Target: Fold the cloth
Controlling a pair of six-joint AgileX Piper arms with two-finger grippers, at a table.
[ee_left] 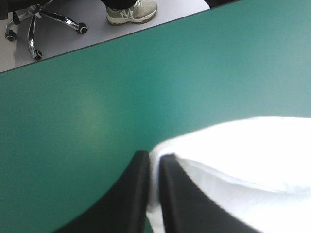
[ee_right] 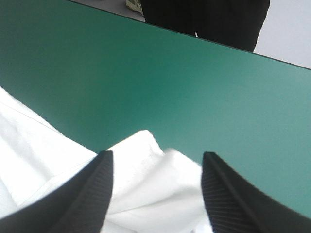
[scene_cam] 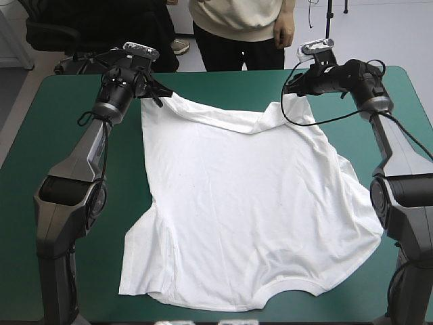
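The T-shirt (scene_cam: 250, 203) lies spread nearly flat across the middle of the teal-green worktop (scene_cam: 67, 135), neckline toward 6 o'clock and hem toward 12 o'clock. At its 11 o'clock corner the left tool (ee_left: 154, 158) is clamped on the hem, a fold of white cloth pinched between the black fingers. At the 1 o'clock corner the right tool (ee_right: 158, 158) stands with its fingers apart, the bunched corner between them but not gripped.

This looks like the step of letting go of both far corners after laying the shirt out. Next, the right tool should finish letting go of its corner. Both should then pull back and leave the hem where it lies.

Count: 1 T-shirt, 2 tools, 1 worktop.
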